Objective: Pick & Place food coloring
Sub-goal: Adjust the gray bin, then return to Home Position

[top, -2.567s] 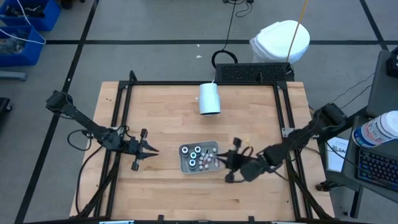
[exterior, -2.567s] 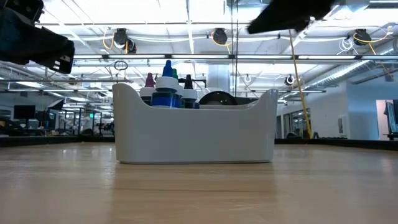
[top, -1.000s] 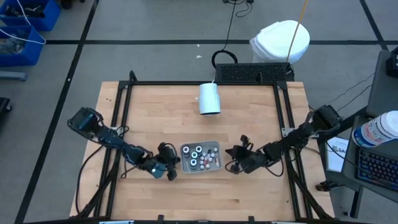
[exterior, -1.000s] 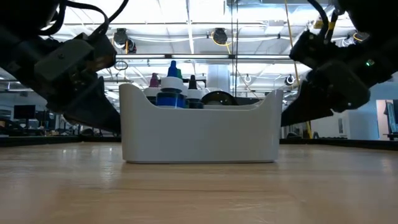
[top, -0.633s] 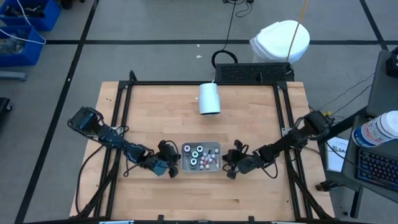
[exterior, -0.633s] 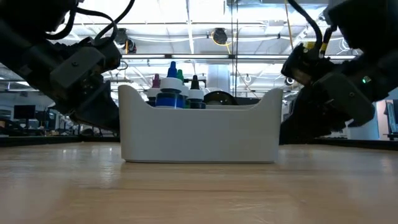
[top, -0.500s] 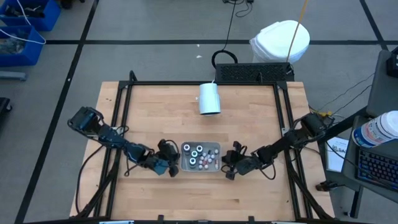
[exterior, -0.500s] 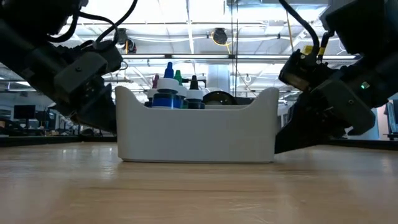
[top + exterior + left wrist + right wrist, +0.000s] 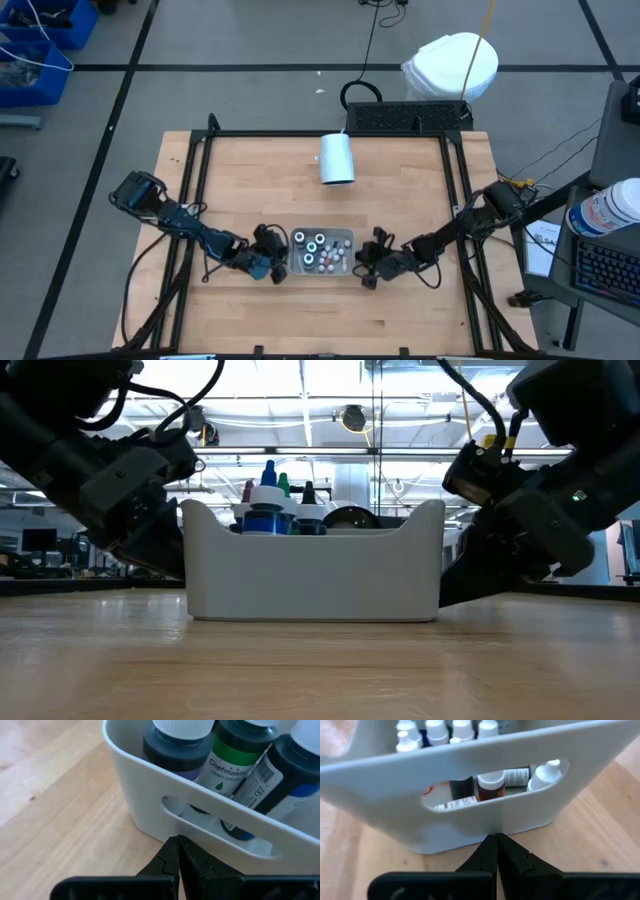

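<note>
The food coloring bottles [image 9: 320,250] stand inside a small white bin [image 9: 345,238] near the middle of the table's near half. Their caps show above the bin's rim [image 9: 272,500], and their labels show through its handle slots [image 9: 235,755] [image 9: 490,782]. My left gripper [image 9: 283,263] is shut at the bin's left end. My right gripper [image 9: 361,266] is shut at the bin's right end. Both slant down toward the bin, low over the wood. My left gripper sets its shut fingertips [image 9: 176,842] against the bin's left end wall [image 9: 165,827], low down, just under the handle slot. It comes slanting down from the table's left. The bin stands flat on the table. My right gripper sets its shut fingertips [image 9: 496,839] against the bin's right end wall [image 9: 502,822], below the handle slot and near the base. It comes slanting down from the table's right.
A large white cylinder cup [image 9: 337,158] lies on its side at the table's far edge. Black frame rails [image 9: 195,190] run along the table's left, right and far sides. Bare wood lies near and far of the bin.
My right gripper has sunk to the bin's right end and shut. The bin has shifted a little on the table.
</note>
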